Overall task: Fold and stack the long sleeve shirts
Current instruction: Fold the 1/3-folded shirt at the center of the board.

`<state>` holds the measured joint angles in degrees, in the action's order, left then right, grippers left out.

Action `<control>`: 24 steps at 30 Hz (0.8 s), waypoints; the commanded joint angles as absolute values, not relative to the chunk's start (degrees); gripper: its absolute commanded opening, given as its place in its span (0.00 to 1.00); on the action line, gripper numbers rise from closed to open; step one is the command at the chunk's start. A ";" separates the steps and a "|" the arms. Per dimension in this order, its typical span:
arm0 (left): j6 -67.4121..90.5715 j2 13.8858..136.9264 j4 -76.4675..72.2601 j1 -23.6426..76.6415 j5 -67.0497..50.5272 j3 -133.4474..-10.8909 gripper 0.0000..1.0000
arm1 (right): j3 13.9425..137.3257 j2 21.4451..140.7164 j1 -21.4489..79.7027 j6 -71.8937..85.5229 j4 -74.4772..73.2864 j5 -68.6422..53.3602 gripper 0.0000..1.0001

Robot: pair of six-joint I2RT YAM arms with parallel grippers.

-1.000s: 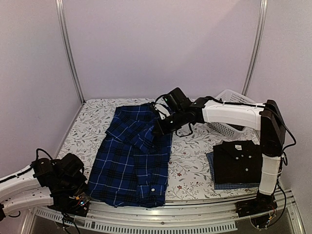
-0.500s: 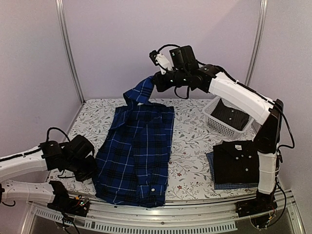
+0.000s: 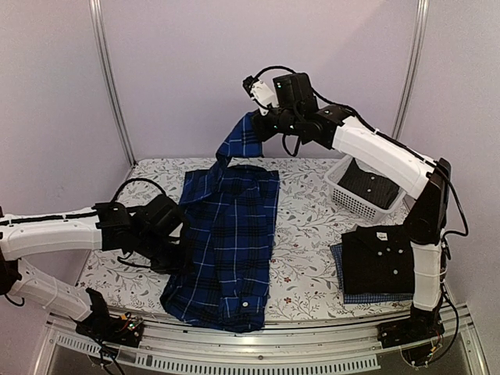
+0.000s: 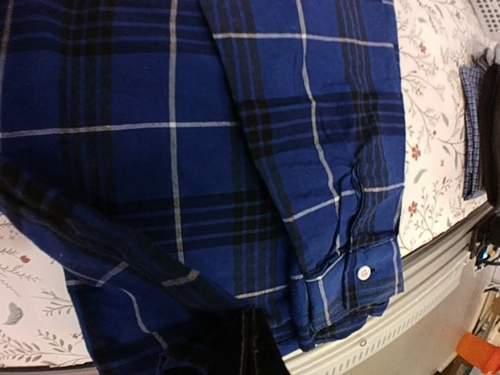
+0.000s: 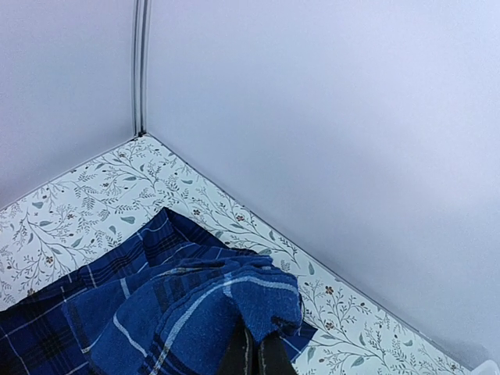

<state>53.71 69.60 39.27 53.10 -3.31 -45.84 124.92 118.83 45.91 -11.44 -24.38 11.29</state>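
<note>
Over the tabletop [image 3: 308, 234], I judged the plaid shirt [image 3: 230, 234] light and limp: right jaws clamped its raised top end, left jaws pinched its side edge.

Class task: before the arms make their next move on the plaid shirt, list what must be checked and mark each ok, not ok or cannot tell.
1. Right gripper shut on plaid shirt at its top end: ok.
2. Left gripper shut on its left edge: ok.
3. Shirt lying flat on table: not ok, top end is in the air.
4. Black shirt stacked squarely on blue check shirt: ok.
5. Basket emptied: not ok, dark garment inside.
</note>
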 commanded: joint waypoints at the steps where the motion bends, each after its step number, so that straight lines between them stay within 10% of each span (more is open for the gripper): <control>1: 49.25 71.95 38.13 55.42 -8.49 -47.57 0.00 | 122.56 113.66 45.18 -12.76 -21.96 16.32 0.00; 24: 47.08 79.54 33.83 58.22 -18.59 -45.07 0.01 | 102.81 98.26 45.09 -8.50 -20.21 20.74 0.00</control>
